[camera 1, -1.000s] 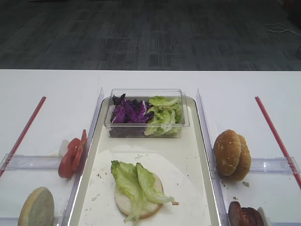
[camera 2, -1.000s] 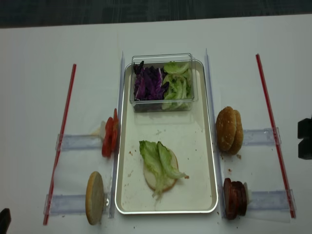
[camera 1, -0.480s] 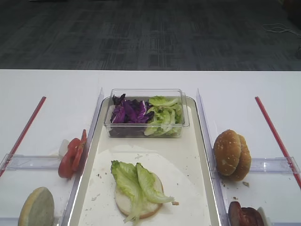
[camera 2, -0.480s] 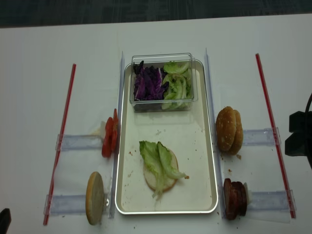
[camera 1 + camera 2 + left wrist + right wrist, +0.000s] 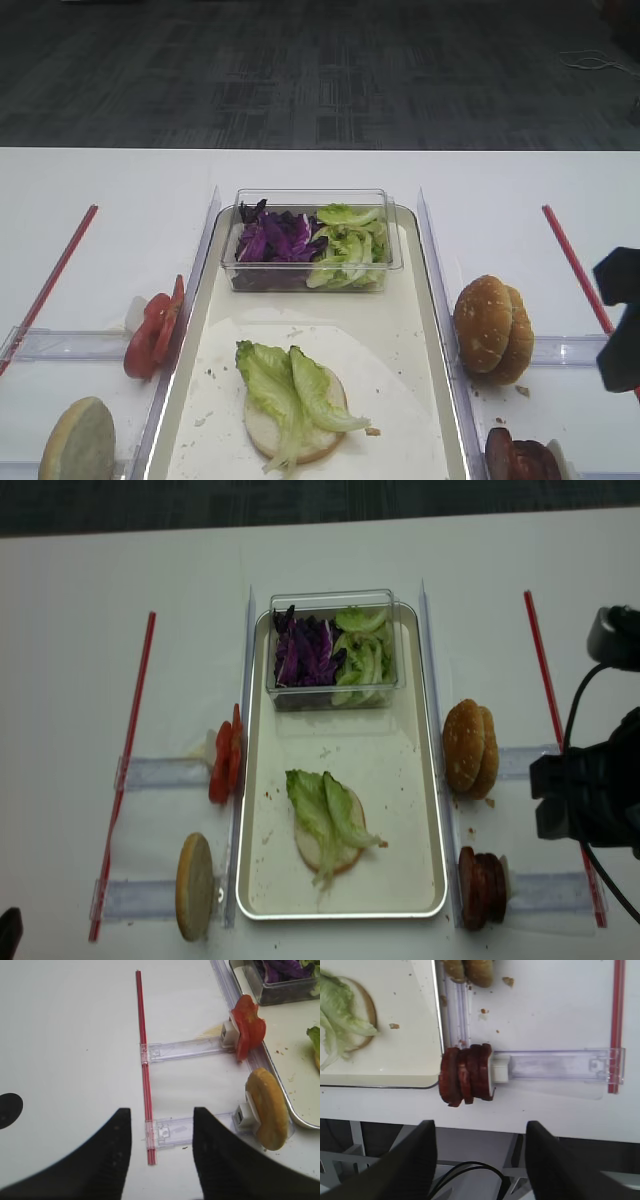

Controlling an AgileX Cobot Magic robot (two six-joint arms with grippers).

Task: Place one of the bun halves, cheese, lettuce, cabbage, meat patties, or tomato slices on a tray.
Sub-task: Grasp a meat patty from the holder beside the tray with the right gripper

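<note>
In the first exterior high view, the tray (image 5: 430, 300) is seen lying lengthwise on the white counter (image 5: 110, 180). A clear tub (image 5: 310, 240) is set at its far end, with purple cabbage (image 5: 275, 240) on the left and lettuce (image 5: 350, 245) on the right. Nearer the camera, a bun half (image 5: 262, 428) lies cut side up on the tray, covered by a lettuce leaf (image 5: 290, 385). Tomato slices (image 5: 152, 332) are held upright left of the tray, and domed bun halves (image 5: 492, 328) right of it. The right gripper (image 5: 620, 320) is seen at the right edge.

In the right wrist view, the meat patties (image 5: 467, 1080) are shown standing on edge in a clear holder (image 5: 555, 1066), just beside the tray's corner. The fingers (image 5: 410, 1165) are spread wide with nothing between them, above the counter's edge.

In the left wrist view, the left gripper (image 5: 160, 1155) is held over bare counter with its fingers released, near a red strip (image 5: 142, 1060). A pale bun half (image 5: 267, 1109) is propped beside the tray.

In the realsense view, the right arm is seen right of the domed bun halves and above the patties.
</note>
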